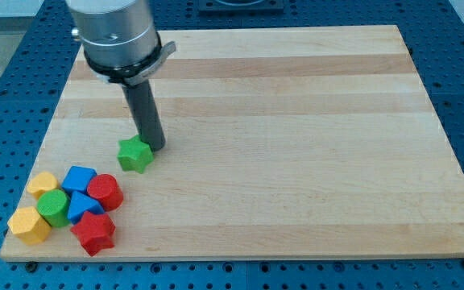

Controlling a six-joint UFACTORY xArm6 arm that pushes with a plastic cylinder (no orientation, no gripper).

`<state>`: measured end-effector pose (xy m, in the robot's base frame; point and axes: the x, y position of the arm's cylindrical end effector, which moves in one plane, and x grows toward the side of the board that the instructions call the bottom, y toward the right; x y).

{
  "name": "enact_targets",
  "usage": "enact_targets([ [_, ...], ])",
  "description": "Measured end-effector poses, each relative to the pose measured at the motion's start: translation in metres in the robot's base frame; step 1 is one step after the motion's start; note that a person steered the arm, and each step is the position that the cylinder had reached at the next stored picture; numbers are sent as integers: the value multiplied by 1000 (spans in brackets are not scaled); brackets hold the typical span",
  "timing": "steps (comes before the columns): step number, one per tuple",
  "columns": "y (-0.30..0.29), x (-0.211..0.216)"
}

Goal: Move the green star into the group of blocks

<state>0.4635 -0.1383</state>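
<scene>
A light wooden board (296, 121) is filling most of the view, lying on a blue perforated bench (6, 72). The arm's silver-and-black wrist housing (115, 36) is looming at the view's top left, w/ the dark rod (145, 113) running down from it. There are no jaws here, so nothing is being clenched or grasped: my tip (155, 148) is simply resting at board level, touching or just beside the upper-right edge of the green star (135, 155).

The group is sitting near the board's bottom-left corner, below and to the left of the star. Largest to smallest, approx.: a blue block (79, 179), shape unclear; a red star-like block (93, 232); a red cylinder-like block (105, 192); a yellow block (29, 225) at the far left; a green cylinder-like block (53, 208); a second yellow block (43, 184); a smaller blue piece (80, 206) wedged in the middle. The green star is lying apart from them, w/ bare board between it and the nearest red and blue blocks.

Risks, as a judgement: the tip is contacting the star off-centre, so a push could be spinning it or letting it slip sideways off the rod. Pushing too far could be scattering the cluster, or nudging the outer yellow blocks toward the board's near edge.
</scene>
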Motion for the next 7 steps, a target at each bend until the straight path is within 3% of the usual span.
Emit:
enact_targets([
  [3, -47, 7],
  [7, -63, 28],
])
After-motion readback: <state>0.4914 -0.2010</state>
